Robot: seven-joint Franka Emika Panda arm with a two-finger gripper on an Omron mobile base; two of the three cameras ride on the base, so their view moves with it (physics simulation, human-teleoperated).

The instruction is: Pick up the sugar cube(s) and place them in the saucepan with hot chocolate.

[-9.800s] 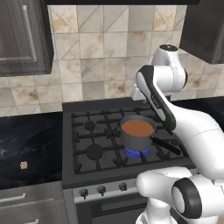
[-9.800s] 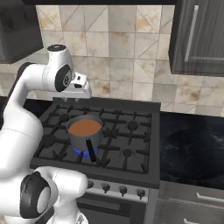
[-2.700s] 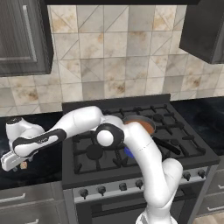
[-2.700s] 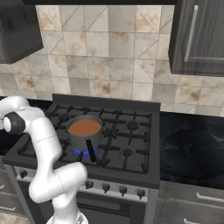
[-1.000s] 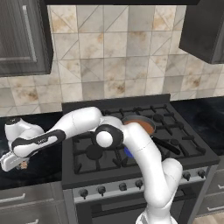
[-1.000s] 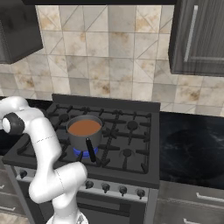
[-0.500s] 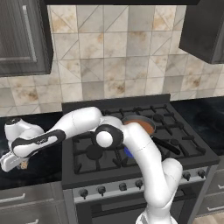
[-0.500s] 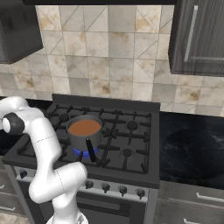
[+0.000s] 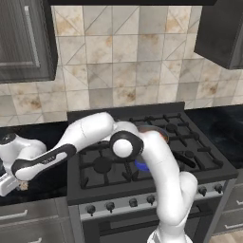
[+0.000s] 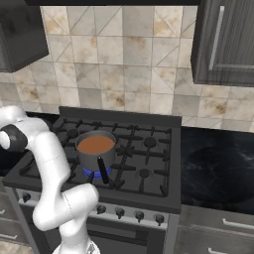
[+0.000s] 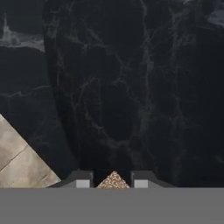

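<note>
End effector (image 11: pixel 113 180): low over the black marble surface (image 11: pixel 131 87) left of the stove (image 9: pixel 142 156), fingers either side of the sugar cube (image 11: pixel 113 181); whether they clench it, cannot tell. Saucepan (image 10: pixel 96 150): on a lit front burner, brown liquid inside. No legible writing.

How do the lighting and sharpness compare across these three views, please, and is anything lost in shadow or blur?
Left base view: even, soft light; the sugar cube is a faint speck beside the end effector. Right base view: saucepan clear, blue flame glowing beneath. Hand view: black marble counter dark and low-contrast, the cube crisp between the tips.
</note>
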